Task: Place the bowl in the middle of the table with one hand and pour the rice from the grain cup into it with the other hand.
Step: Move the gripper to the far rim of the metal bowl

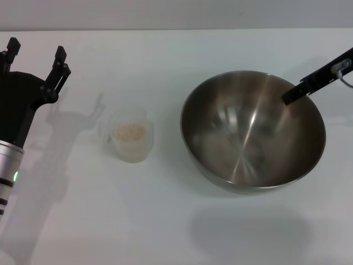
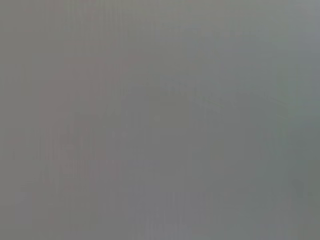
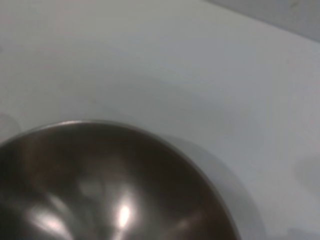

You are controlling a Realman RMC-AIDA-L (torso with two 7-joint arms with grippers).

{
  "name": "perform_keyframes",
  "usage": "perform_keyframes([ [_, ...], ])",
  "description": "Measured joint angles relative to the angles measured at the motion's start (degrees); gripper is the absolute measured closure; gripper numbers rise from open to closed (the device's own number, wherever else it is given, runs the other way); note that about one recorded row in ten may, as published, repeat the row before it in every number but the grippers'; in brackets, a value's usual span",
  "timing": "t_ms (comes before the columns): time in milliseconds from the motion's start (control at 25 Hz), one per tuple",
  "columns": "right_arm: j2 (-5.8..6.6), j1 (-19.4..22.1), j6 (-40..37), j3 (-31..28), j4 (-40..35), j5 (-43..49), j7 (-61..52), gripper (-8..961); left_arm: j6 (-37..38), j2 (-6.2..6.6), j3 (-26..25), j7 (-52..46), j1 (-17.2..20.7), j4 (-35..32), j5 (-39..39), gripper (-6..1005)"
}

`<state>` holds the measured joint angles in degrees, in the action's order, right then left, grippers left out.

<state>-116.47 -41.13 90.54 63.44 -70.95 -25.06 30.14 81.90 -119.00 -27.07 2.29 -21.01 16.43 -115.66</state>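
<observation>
The steel bowl is at the centre-right in the head view, tilted. It rests on the table. My right gripper comes in from the right and is shut on the bowl's far right rim, with one black finger showing inside. The bowl's shiny inside fills the lower left of the right wrist view and holds nothing. The grain cup stands upright left of the bowl with rice in it. My left gripper is open at the far left, apart from the cup.
The white table runs to a far edge at the top of the head view. The left wrist view shows only a plain grey surface. Nothing else stands on the table.
</observation>
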Motion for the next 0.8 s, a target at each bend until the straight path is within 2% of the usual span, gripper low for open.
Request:
perform_keyframes([
  [440,-0.49,-1.02,-3.88,-0.1,8.34,-0.49,3.82,260,0.01,0.0,0.0,0.09,0.0,0.0,-0.11,166],
  [640,-0.51,-0.55,-4.61,-1.0,8.62,-0.68,4.13,412,0.01,-0.04,0.0,0.08,0.0,0.0,-0.36,167],
  [800,-0.51,-0.46,-4.65,-2.38,8.95,-0.79,4.97,577,0.01,-0.09,0.09,0.07,0.05,0.04,-0.4,168],
])
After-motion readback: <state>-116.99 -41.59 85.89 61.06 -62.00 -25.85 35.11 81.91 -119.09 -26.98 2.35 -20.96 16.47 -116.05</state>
